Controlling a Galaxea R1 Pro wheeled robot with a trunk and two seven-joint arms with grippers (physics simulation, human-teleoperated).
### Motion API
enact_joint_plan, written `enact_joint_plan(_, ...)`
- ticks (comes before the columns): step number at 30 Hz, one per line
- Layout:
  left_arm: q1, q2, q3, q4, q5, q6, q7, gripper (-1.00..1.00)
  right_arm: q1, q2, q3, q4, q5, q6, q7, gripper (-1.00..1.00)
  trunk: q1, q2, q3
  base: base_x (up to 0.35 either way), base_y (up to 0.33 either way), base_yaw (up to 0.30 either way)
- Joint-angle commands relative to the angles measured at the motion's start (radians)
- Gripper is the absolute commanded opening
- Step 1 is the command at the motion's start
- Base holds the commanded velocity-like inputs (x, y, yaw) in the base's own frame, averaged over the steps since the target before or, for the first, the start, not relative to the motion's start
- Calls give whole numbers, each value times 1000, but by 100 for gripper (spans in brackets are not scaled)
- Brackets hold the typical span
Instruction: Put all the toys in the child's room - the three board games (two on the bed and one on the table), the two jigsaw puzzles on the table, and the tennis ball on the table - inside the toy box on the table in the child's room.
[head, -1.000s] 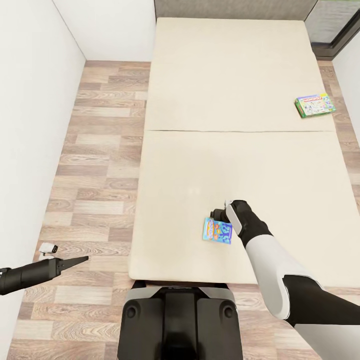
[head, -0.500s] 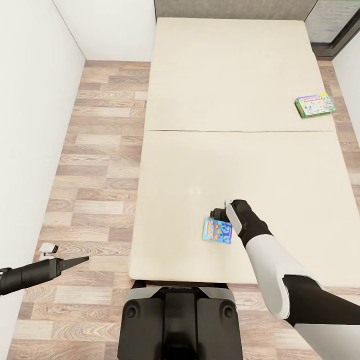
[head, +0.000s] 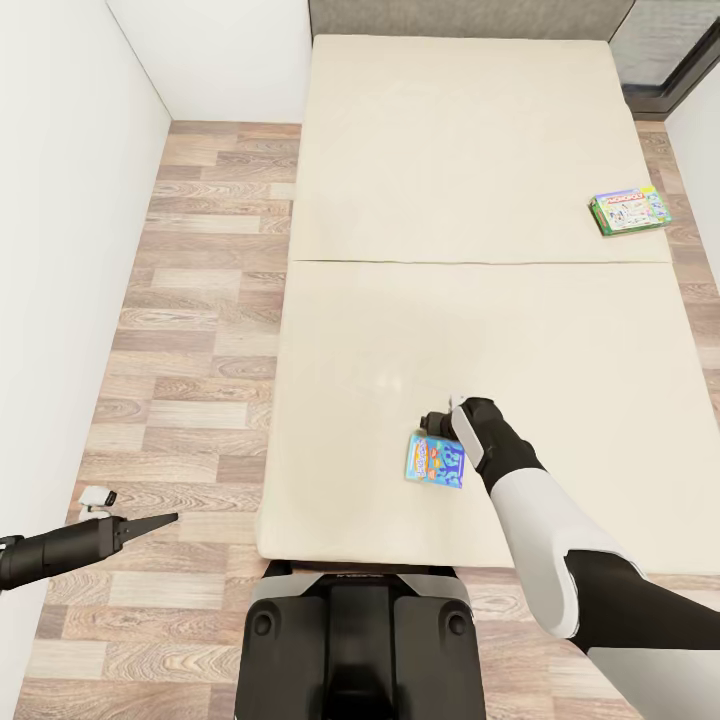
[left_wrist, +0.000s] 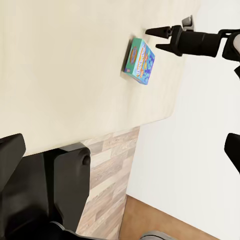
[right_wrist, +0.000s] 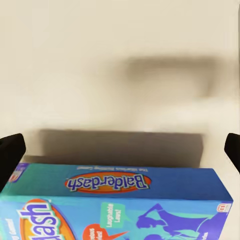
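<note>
Right gripper (head: 432, 420): your right arm reaches over the near part of the bed, and its gripper sits just above the far edge of the blue board game. The left wrist view shows its two dark fingers (left_wrist: 159, 32) spread apart, with nothing between them. In the right wrist view, the fingertips show at either side edge of the frame, wide of the box.

Blue board game (head: 435, 460): it lies flat on the mattress near the foot of the bed, close to your base. The lid is blue with an orange logo; the side reads "Balderdash" in the right wrist view (right_wrist: 115, 200). Whether the fingers touch the box, you cannot tell.

Monopoly board game (head: 628, 211): a white and green box, flat on the far right part of the bed, near its right edge and well apart from the blue one.

Bed (head: 450, 150): beige mattress with a seam across its middle, grey headboard at the far end.

Left gripper (head: 150, 522): your left arm hangs low at the left, over the wooden floor (head: 200, 300) beside the bed. Its fingers are spread wide open, holding nothing.

Small white object (head: 97, 496): it is the camera mounted at your left wrist.

Wall (head: 60, 250): white, at your left.
</note>
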Motion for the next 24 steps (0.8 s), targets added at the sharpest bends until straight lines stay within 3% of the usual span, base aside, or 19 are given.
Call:
enact_joint_plan(1, 0, 0, 0, 0, -1, 11, -4, 100, 0, 1, -4, -2, -6, 1, -6, 100, 1, -2, -2, 0, 0, 0)
enact_joint_plan(24, 0, 0, -2, 0, -1, 11, -4, 100, 1, 5, -3, -3, -6, -13, -6, 100, 1, -2, -21, 0, 0, 0)
